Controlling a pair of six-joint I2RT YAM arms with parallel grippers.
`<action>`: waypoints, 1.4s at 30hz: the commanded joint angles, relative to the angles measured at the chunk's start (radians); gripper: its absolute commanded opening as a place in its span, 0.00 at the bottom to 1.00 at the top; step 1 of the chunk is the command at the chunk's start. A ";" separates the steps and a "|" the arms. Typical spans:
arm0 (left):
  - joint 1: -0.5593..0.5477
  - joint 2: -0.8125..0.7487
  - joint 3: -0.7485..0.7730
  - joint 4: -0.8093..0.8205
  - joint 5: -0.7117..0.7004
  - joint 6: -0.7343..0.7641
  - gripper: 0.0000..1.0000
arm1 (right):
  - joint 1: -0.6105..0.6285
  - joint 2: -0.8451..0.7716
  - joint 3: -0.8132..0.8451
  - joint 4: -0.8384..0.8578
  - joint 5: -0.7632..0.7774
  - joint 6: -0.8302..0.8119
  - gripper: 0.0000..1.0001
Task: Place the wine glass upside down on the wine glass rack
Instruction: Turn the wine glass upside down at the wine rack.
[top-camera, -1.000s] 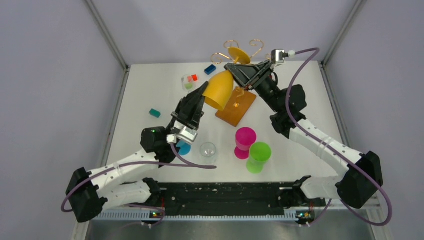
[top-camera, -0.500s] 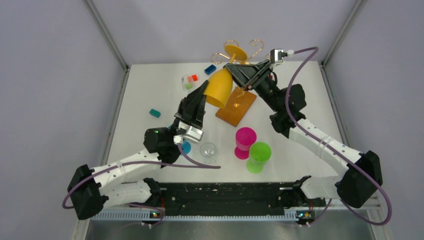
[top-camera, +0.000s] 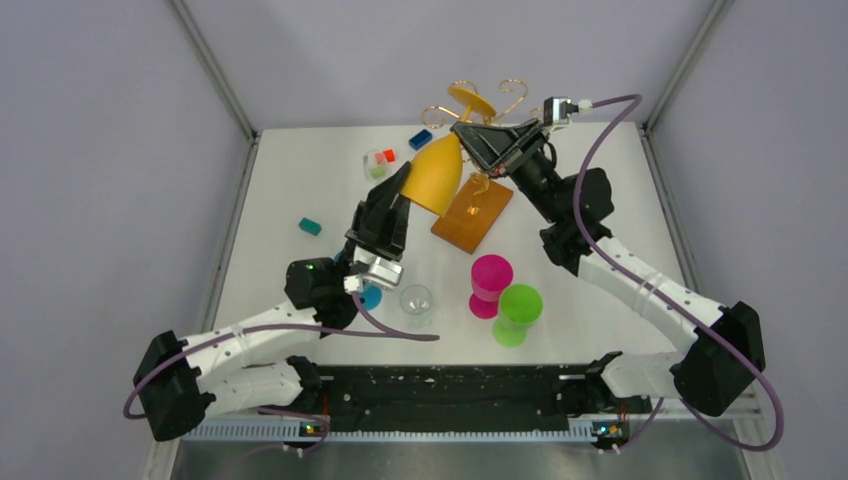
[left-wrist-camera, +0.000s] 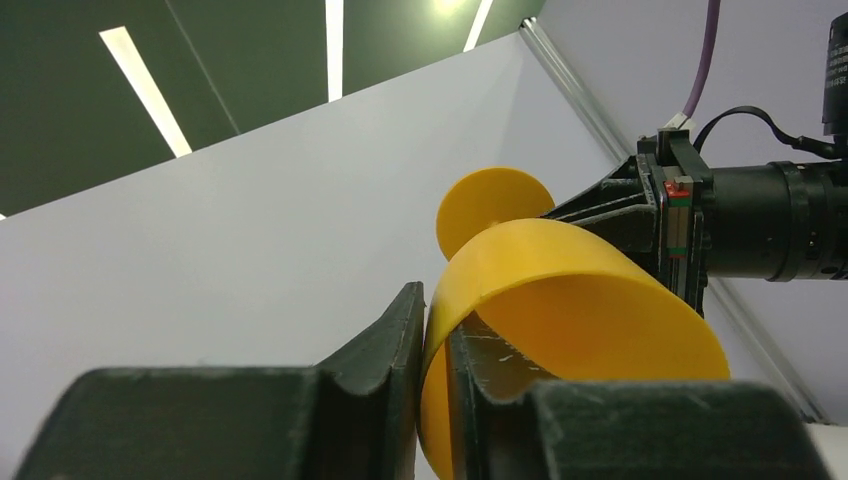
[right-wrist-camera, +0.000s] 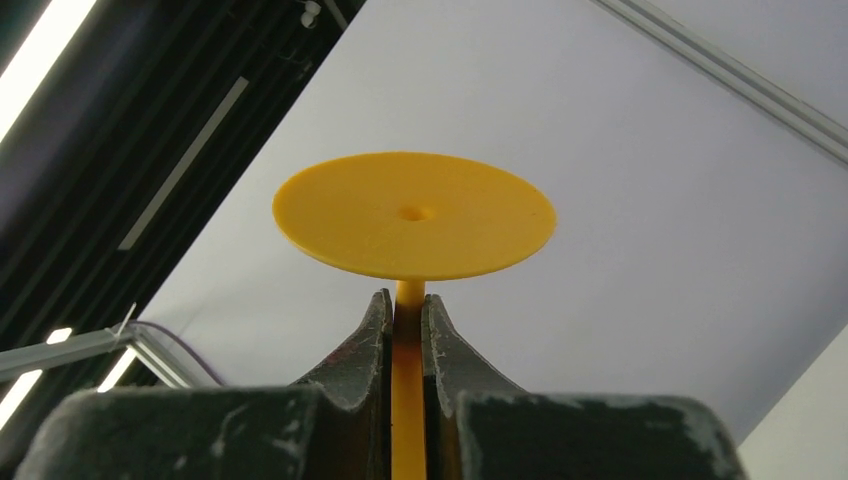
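Observation:
The yellow wine glass (top-camera: 435, 175) hangs tilted, foot up, over the rack's orange-brown base (top-camera: 472, 213). Its foot (top-camera: 472, 102) is held above the gold curled arms (top-camera: 512, 92) of the wine glass rack, clear of them. My left gripper (top-camera: 405, 190) is starting to open at the bowl's rim, one finger (left-wrist-camera: 400, 330) outside and one inside the bowl (left-wrist-camera: 560, 290). My right gripper (top-camera: 468, 132) is shut on the stem just under the foot (right-wrist-camera: 413, 215), fingers (right-wrist-camera: 365, 340) pressed against it.
A pink cup (top-camera: 491, 283) and a green cup (top-camera: 518, 313) stand at the front right. A clear glass (top-camera: 416, 300) stands by my left arm. A blue block (top-camera: 420, 139), a teal block (top-camera: 310, 227) and a small clear container (top-camera: 379, 162) lie at the back left.
The glass has hardly moved, its foot still above the rack's curled arms. My right gripper has closed on the stem, and my left gripper has begun to open.

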 joint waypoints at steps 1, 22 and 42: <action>-0.005 -0.028 -0.010 0.002 0.007 -0.027 0.28 | 0.007 -0.001 0.035 0.026 -0.028 -0.049 0.00; -0.001 -0.288 -0.006 -0.491 -0.477 -0.405 0.71 | -0.070 -0.318 0.323 -0.871 0.345 -1.095 0.00; 0.247 -0.351 0.086 -1.062 -0.493 -0.827 0.58 | -0.294 -0.210 0.230 -1.076 0.342 -1.395 0.00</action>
